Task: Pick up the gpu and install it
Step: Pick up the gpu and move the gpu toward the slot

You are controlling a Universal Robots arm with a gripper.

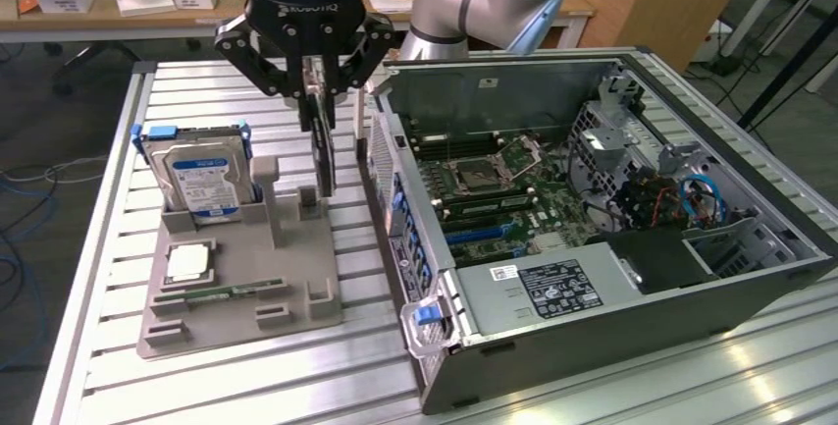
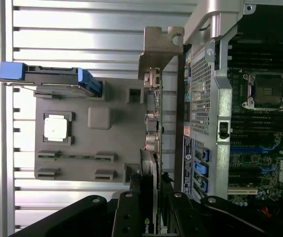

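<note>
Black claw [image 1: 318, 89] grips the gpu [image 1: 321, 150] tightly, the card hanging edge-on beneath it. We cannot tell if its lower edge touches the grey holder [image 1: 223, 299] below.

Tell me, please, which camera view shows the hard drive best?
The exterior view: the hard drive stands upright in the grey holder, its white label facing the camera. The wrist view looks down on its top edge and blue rails.
</note>
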